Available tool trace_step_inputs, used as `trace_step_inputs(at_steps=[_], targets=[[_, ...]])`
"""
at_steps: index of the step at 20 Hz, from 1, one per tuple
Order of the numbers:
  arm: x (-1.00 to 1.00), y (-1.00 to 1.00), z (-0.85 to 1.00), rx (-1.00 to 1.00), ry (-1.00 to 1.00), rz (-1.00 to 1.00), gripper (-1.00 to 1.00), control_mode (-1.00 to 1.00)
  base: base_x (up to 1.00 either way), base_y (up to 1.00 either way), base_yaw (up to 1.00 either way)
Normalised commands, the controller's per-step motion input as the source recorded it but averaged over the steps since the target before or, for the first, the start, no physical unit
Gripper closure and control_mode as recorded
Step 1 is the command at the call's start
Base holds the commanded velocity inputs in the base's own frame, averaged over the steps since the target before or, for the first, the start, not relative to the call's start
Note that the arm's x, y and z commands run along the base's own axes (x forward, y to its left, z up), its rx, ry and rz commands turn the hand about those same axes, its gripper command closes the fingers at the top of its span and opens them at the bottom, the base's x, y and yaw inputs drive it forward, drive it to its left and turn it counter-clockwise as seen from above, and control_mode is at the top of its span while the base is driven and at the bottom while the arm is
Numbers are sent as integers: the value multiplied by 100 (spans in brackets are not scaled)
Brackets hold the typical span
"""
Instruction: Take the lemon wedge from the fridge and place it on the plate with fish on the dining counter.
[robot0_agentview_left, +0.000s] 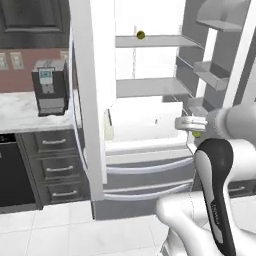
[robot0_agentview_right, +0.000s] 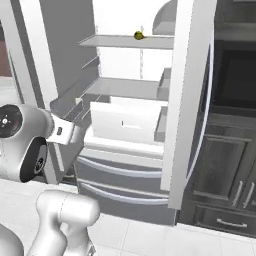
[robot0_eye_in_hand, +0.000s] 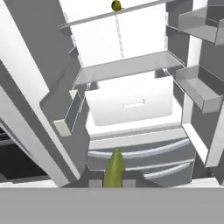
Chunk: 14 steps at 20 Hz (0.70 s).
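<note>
The lemon wedge (robot0_eye_in_hand: 114, 169) is pinched between the fingers before the open fridge (robot0_eye_in_hand: 131, 105), no writing legible

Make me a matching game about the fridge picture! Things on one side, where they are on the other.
Things:
1. lemon wedge
2. small round fruit
3. coffee machine
4. fridge

Places or states:
A. on the marble worktop
B. doors open
C. between the gripper fingers
D. on the top shelf

Pairs: 1-C, 2-D, 3-A, 4-B

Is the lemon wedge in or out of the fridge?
Out: the lemon wedge sits pinched in the gripper, in front of the open fridge.
</note>
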Motion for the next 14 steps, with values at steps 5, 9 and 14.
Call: trace_step_inputs(at_steps=[5,9,14], targets=[[0,0,0,0,0,0,100,100,-72,-6,72],[0,0,0,0,0,0,100,100,-41,-2,86],[0,0,0,0,0,0,100,100,-32,0,87]])
